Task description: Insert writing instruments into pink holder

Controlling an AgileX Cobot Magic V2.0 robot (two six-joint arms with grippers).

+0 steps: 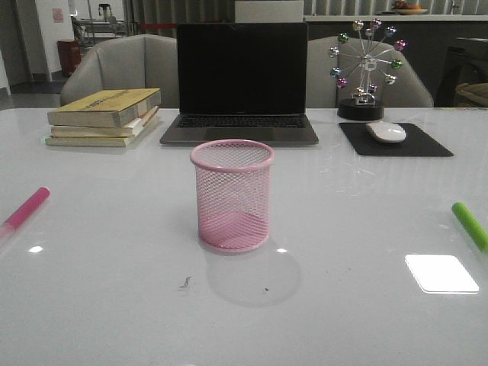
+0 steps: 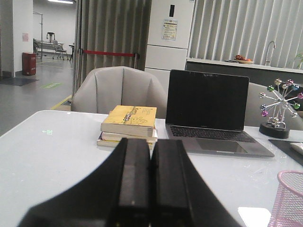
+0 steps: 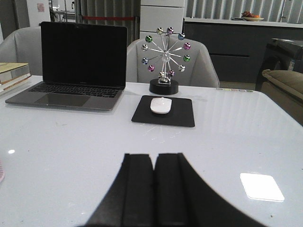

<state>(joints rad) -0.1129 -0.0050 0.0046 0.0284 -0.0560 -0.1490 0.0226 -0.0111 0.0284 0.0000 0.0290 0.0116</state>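
The pink wire-mesh holder point(image 1: 232, 195) stands upright and empty in the middle of the white table; part of it also shows in the left wrist view as the pink holder point(image 2: 289, 198). The magenta marker point(image 1: 26, 208) lies flat near the table's left edge. The lime green marker point(image 1: 470, 224) lies flat at the right edge. Neither arm shows in the front view. My left gripper point(image 2: 151, 142) is shut with nothing between its fingers, above bare table. My right gripper point(image 3: 154, 157) is also shut and empty. Neither marker shows in the wrist views.
An open laptop point(image 1: 241, 84) sits behind the holder. A stack of books point(image 1: 105, 116) lies at back left. A mouse point(image 1: 386, 131) on a black pad point(image 1: 395, 140) and a ferris-wheel ornament point(image 1: 364, 69) stand at back right. Grey chairs point(image 1: 122, 69) are behind the table.
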